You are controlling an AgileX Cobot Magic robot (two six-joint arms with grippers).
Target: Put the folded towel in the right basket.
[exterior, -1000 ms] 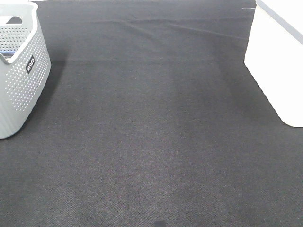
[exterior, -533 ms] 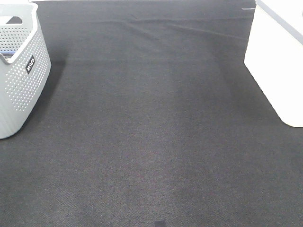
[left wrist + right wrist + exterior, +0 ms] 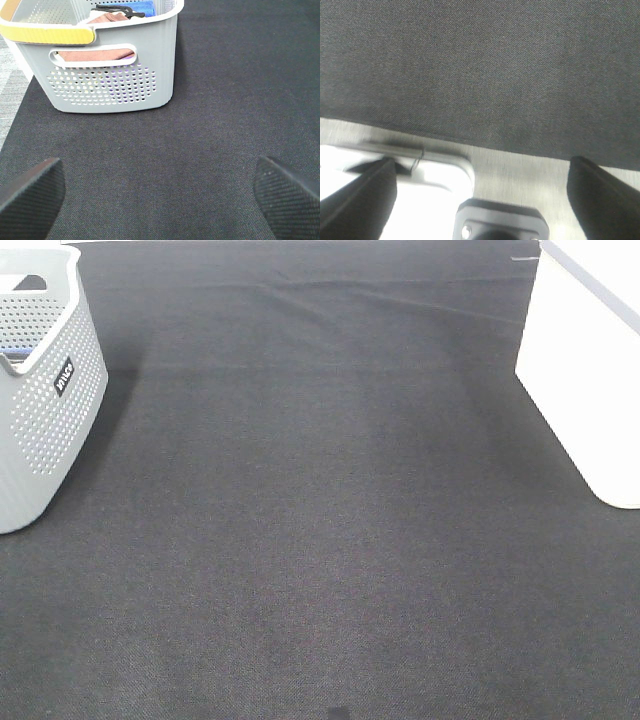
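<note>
Only from the left wrist do towels show inside the grey basket.

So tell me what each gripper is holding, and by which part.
Nothing. The left gripper and the right gripper are both open, with nothing held between their fingertips.

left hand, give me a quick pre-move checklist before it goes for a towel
1. Left hand open and empty: ok.
2. Grey basket in front of it, towels visible inside: ok.
3. Black mat between the baskets free of obstacles: ok.
4. White basket in place on the right: ok, only partly in view.
5. Right hand open, holding nothing: ok.
6. Which towel is the folded one: cannot tell.
</note>
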